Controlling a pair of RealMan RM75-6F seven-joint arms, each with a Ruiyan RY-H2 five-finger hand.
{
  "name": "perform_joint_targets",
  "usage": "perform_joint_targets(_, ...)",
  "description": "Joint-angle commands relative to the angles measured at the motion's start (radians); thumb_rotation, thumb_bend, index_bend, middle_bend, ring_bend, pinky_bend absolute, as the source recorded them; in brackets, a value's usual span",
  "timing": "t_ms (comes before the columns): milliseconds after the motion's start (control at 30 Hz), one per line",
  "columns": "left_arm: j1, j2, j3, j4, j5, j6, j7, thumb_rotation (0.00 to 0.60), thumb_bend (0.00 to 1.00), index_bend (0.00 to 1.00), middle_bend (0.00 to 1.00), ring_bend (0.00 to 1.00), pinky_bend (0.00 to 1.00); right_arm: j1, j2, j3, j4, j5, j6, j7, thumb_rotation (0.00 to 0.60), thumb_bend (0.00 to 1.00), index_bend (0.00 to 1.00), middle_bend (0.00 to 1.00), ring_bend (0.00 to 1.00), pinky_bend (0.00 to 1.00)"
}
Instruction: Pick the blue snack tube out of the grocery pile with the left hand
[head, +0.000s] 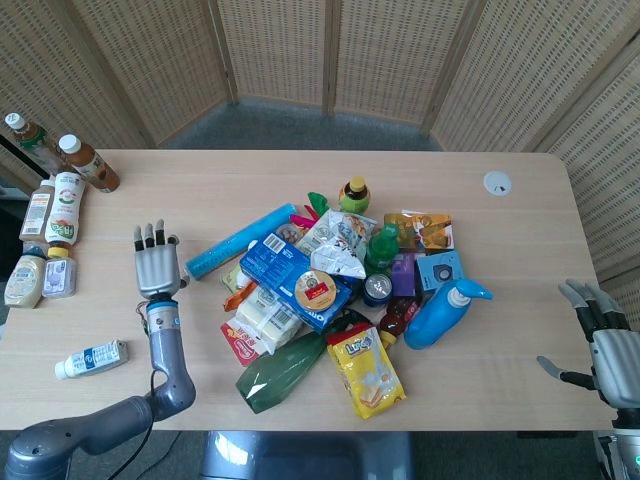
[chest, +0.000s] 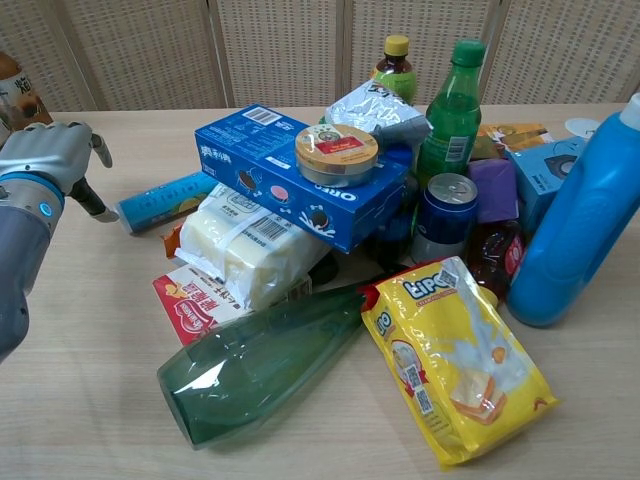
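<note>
Fingers (head: 150, 237) of the left hand (head: 156, 268) point straight up and away from the robot, spread slightly, grasping nothing. The hand hovers over bare table (head: 250, 180), just left of the grocery pile. In the chest view its thumb reaches toward the near end of the blue snack tube (head: 240, 240) and seems close to it; contact cannot be confirmed.

The blue snack tube lies on its side at the pile's upper left edge, running diagonally. Its lower left end pokes out free onto the table; its upper right end sits against a blue Oreo box (head: 282, 270) and a crinkled silver snack bag (head: 335, 245). A white packet of wrapped cheese-like blocks (chest: 245, 245) lies just below it.

The right hand (head: 605, 345) hovers at the table's far right edge, fingers loosely spread, empty, well apart from everything.

The step appears to be the approach, with no grasp made yet. A good grasp likely means moving the hand right over the free end, turning the palm across the tube's axis, and wrapping fingers around its round body. A cylinder will probably roll if nudged sideways, so closing from both sides at once seems wise. Drawing it out lengthwise, down and left, should disturb the Oreo box least.
</note>
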Motion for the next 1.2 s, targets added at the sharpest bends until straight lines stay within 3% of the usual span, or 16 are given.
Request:
perform_joint_targets(33,0.006,-0.001,-0.007,-0.004,-0.005,-0.011,-0.004,0.600,0.02,0.31,0.00,0.00,0.00,-0.001,0.000,-0.001,-0.001,-0.002,0.002,-0.001,0.600,0.00,0.00,0.00,0.00,0.00)
perform_joint_targets(400,0.002,-0.026,-0.018,-0.022,0.007,-0.011,0.010,0.600,0.02,0.31,0.00,0.00,0.00,0.001,-0.001,-0.001,0.001,-0.001,-0.002,0.000,0.600,0.00,0.00,0.00,0.00,0.00)
perform_joint_targets(800,-0.036,-0.087,-0.034,0.115,0.040,-0.044,-0.023,0.600,0.02,0.30,0.00,0.00,0.00,0.001,0.000,0.000,0.006,0.004,-0.004,0.010,0.600,0.00,0.00,0.00,0.00,0.00)
perform_joint_targets(1200,-0.053,-0.116,-0.047,0.207,0.080,-0.068,-0.068,0.600,0.02,0.19,0.00,0.00,0.00,0.002,0.002,0.000,0.009,0.002,-0.005,0.020,0.600,0.00,0.00,0.00,0.00,0.00)
